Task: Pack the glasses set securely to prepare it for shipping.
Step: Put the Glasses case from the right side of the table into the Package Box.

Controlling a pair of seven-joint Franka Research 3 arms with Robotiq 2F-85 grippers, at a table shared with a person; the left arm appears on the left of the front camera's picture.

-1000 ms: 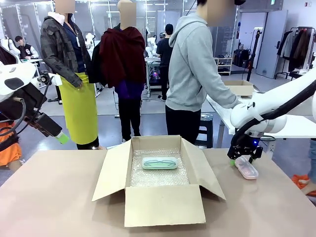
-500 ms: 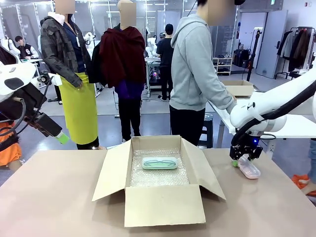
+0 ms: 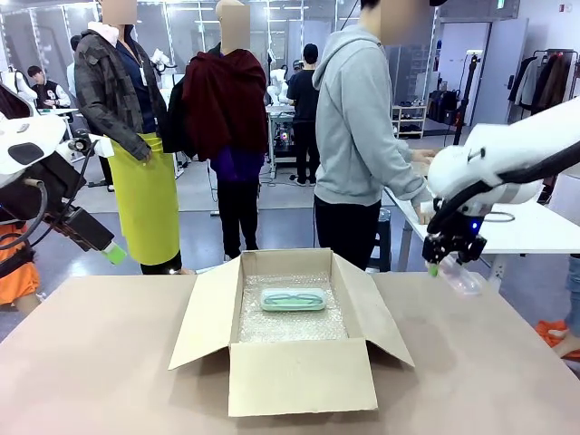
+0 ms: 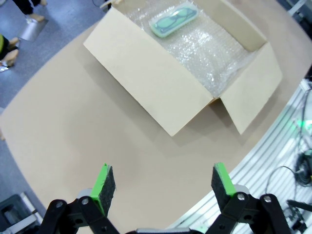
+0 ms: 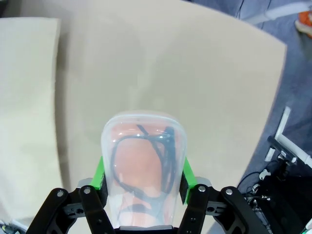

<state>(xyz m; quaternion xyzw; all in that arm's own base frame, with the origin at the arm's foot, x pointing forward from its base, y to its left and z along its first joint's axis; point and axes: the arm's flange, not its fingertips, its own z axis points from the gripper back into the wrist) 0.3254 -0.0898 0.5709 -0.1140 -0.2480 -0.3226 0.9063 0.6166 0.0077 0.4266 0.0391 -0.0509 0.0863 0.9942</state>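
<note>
Right of the cardboard box [image 3: 301, 373], the right end effector [image 3: 450, 261] pinches the pink-clear case [image 5: 144, 161], seemingly bound for the mint-green case [image 3: 293, 299] inside; left end effector [image 4: 163, 179] spread.

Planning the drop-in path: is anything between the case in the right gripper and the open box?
Only the splayed right flap of the box stands between the pink-clear case and the inside; nothing else visible.

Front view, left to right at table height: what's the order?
left gripper, open → cardboard box, with the mint-green case lying on bubble wrap inside it → right gripper, shut on the pale pink-clear case
</note>
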